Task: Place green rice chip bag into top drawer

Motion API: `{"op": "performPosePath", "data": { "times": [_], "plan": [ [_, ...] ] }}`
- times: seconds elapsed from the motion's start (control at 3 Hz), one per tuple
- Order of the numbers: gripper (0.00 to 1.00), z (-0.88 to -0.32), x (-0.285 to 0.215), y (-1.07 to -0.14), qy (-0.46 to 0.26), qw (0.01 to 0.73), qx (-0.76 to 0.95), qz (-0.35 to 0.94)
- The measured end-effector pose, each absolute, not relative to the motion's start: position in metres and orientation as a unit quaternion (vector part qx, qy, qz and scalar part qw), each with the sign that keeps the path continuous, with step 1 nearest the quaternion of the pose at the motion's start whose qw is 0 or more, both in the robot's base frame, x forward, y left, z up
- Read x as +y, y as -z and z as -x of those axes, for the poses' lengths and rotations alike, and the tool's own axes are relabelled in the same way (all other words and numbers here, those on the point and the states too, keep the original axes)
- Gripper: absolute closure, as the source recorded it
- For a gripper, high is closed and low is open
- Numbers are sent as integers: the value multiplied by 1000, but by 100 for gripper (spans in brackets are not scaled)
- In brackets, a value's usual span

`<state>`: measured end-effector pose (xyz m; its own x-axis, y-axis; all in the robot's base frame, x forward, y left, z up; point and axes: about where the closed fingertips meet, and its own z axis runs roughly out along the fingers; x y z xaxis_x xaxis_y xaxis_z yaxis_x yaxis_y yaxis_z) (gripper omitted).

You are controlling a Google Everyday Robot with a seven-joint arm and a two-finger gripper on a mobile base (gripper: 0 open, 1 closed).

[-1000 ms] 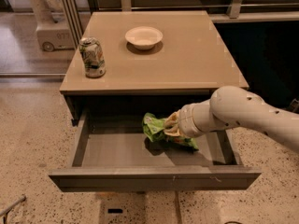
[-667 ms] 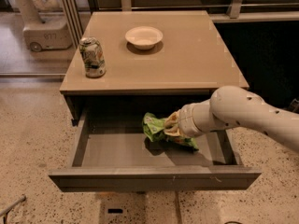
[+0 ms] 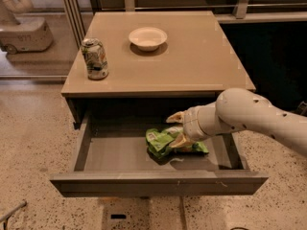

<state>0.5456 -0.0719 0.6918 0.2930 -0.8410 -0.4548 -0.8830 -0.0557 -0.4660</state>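
A robot's end effector (image 3: pixel 178 129) hangs inside the open top drawer (image 3: pixel 158 183), right of the drawer's middle, its two fingers spread apart. The upper finger (image 3: pixel 174 117) points toward the drawer's dark back. The lower finger (image 3: pixel 182 140) rests against the top of the green rice chip bag (image 3: pixel 165 143), and the two fingers are not pinched on it.

The crumpled bag lies on the drawer's bare grey floor, a little right of centre and nearer the front panel than the back. Its right end is tucked under the end effector.

The white arm (image 3: pixel 254 119) reaches in over the drawer's right side wall.

The drawer is pulled well out from under the desk (image 3: pixel 192 61). On the desktop above the drawer's left end stands a dented green-and-white can (image 3: pixel 94 58), upright and near the desk's left edge. A shallow white bowl (image 3: pixel 147 38) sits farther back, above the drawer's middle and well apart from the can.

Speckled floor (image 3: pixel 33 138) shows to the drawer's left and below its front panel.
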Motion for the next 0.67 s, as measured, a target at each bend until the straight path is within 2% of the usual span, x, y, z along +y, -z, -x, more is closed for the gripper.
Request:
{"op": "performPosePath", "data": {
  "times": [0.33,0.67],
  "plan": [
    [0,-546,-72,-692,-30,346,594,726],
    [0,-546,-72,-692,-30,346,594,726]
  ]
}}
